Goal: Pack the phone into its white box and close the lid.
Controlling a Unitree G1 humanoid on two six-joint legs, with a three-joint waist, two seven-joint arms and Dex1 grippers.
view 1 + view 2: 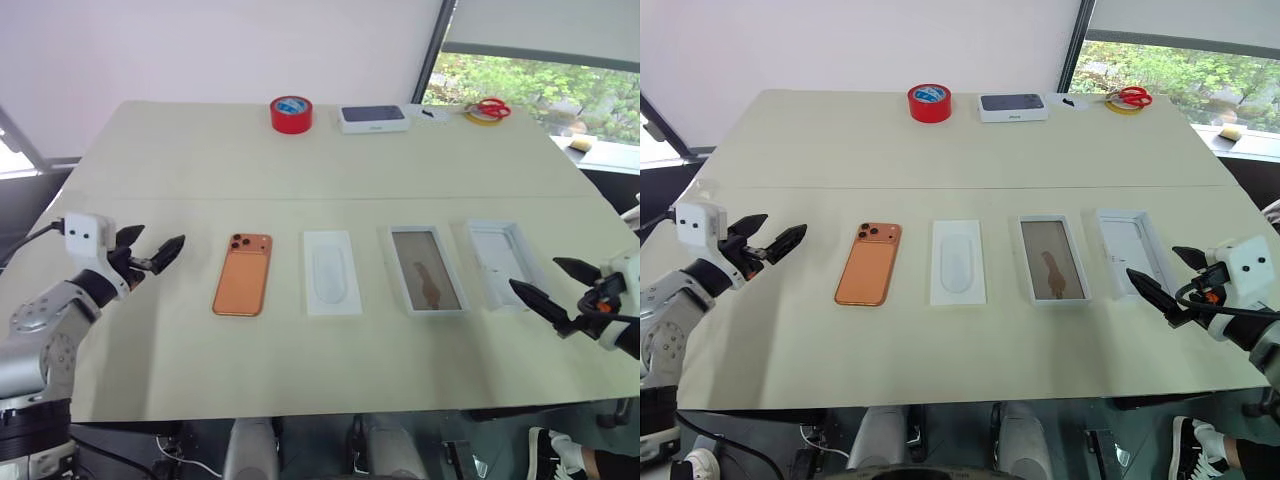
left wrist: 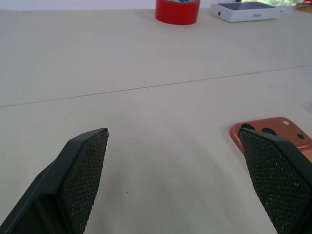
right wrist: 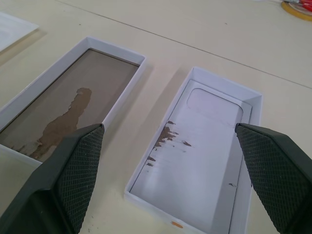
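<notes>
1. Left gripper (image 1: 158, 254), jaws spread and empty, hovers beside the phone (image 1: 243, 274).
2. Phone, white box (image 1: 427, 269) and lid (image 1: 502, 262) lie apart in a row.
3. Right gripper (image 1: 558, 286), fingers parted, hangs over the table's (image 1: 200, 160) right side by the lid.

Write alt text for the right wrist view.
Two shallow trays lie side by side, apart, on a cream table: the white box with its tan-brown floor, and the lid, white inside. The open right gripper hangs over them, empty.
</notes>
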